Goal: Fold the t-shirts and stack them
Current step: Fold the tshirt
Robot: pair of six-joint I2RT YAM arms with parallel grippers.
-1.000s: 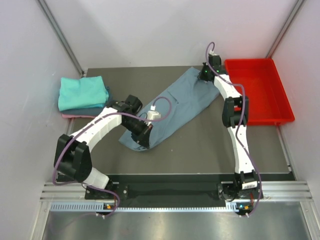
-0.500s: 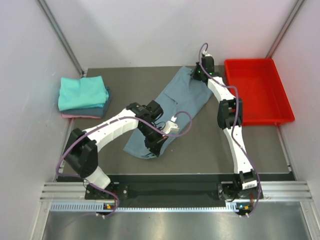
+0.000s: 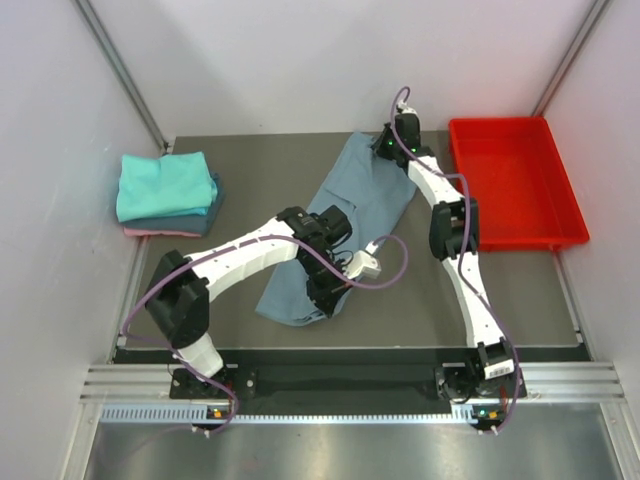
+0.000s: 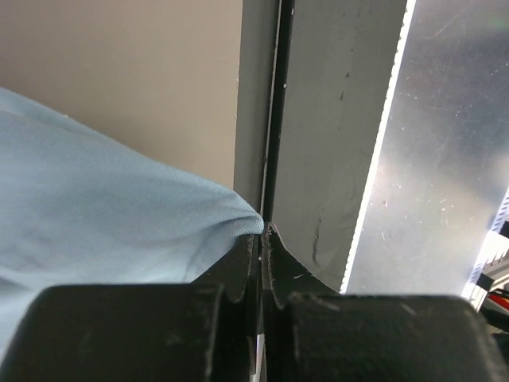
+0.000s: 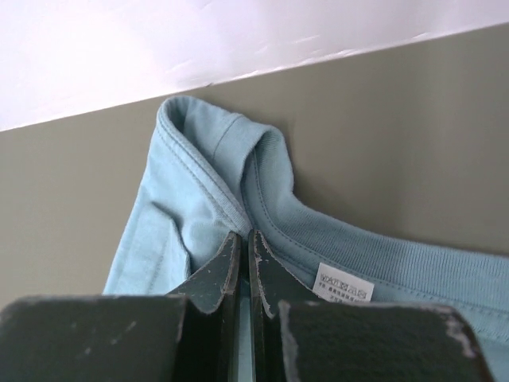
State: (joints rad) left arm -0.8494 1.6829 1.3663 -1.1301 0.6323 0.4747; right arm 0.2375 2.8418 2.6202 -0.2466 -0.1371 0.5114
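The left gripper [image 4: 261, 232] is clamped on the near end of one grey-blue t-shirt [image 3: 350, 205], and the right gripper [image 5: 244, 239] is clamped on its collar (beside the white label [image 5: 344, 284]). The shirt is laid diagonally, collar far-right. Three folded shirts [image 3: 165, 195] are stacked far-left.

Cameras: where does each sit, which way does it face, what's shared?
Top external: above and behind the bases, looking down on the table; left arm, right arm, grey-blue t-shirt, folded stack, red tray.
Left wrist: on the left arm, facing the table's near edge; left tool shut on the t-shirt's edge.
Right wrist: on the right arm, facing the back wall; right tool shut on the collar beside the white label.
Shared: all three see the t-shirt.
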